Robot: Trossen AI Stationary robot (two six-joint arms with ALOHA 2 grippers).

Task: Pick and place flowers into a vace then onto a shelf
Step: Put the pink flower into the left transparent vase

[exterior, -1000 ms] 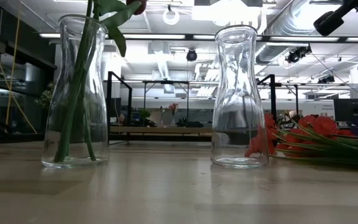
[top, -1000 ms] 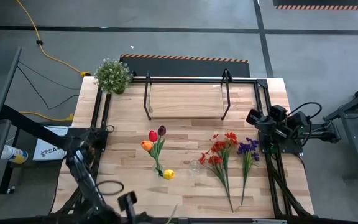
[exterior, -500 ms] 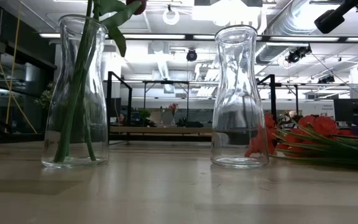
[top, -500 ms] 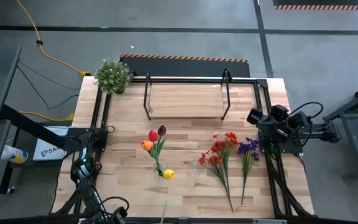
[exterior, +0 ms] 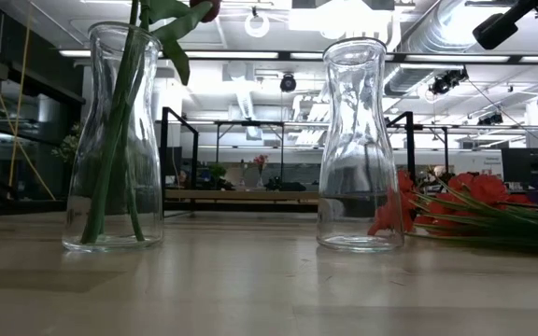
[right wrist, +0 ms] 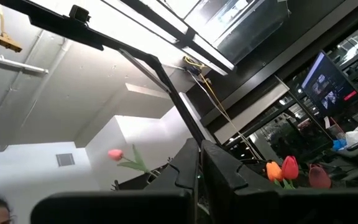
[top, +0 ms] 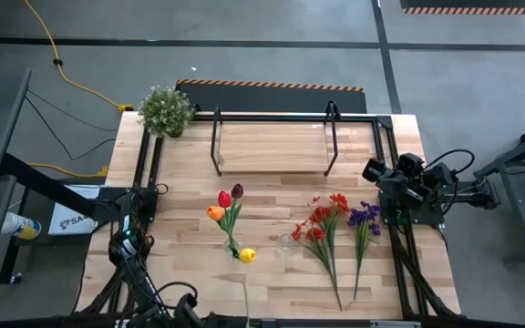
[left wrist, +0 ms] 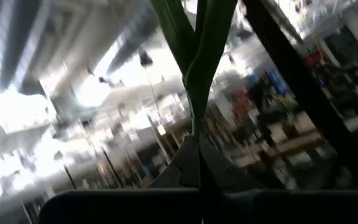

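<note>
My left gripper (left wrist: 197, 180) is at the table's near edge and is shut on a green-stemmed flower (left wrist: 197, 62). In the high view its stem shows as a thin pale line (top: 246, 296). The right wrist view shows the same flower far off as a pink tulip (right wrist: 114, 154). One glass vase (exterior: 115, 140) holds red, orange and maroon tulips (top: 226, 205), with a yellow one (top: 247, 255) leaning out. An empty vase (exterior: 361, 145) stands beside it. Red sprays (top: 322, 228) and purple sprays (top: 365, 219) lie on the table. My right gripper (right wrist: 199, 165) waits, shut, at the table's right edge (top: 374, 171). My left gripper pinches the flower's green stem (left wrist: 196, 134) between its two fingers, low on the stem. The stem and its leaves rise away past the fingertips. The flower is lifted clear of the table.
The shelf (top: 272, 148), a light-wood board on a black frame with upright loops, stands at the table's far side. A bushy green potted plant (top: 165, 110) sits at the far left corner. Black rails run along the left (top: 144, 182) and right (top: 392, 182) sides.
My left arm has come down and turned at the near edge with the flower in its hold. The stem, slanted a second ago, now points toward the far edge. The vases, the sprays and my right arm have kept still.
</note>
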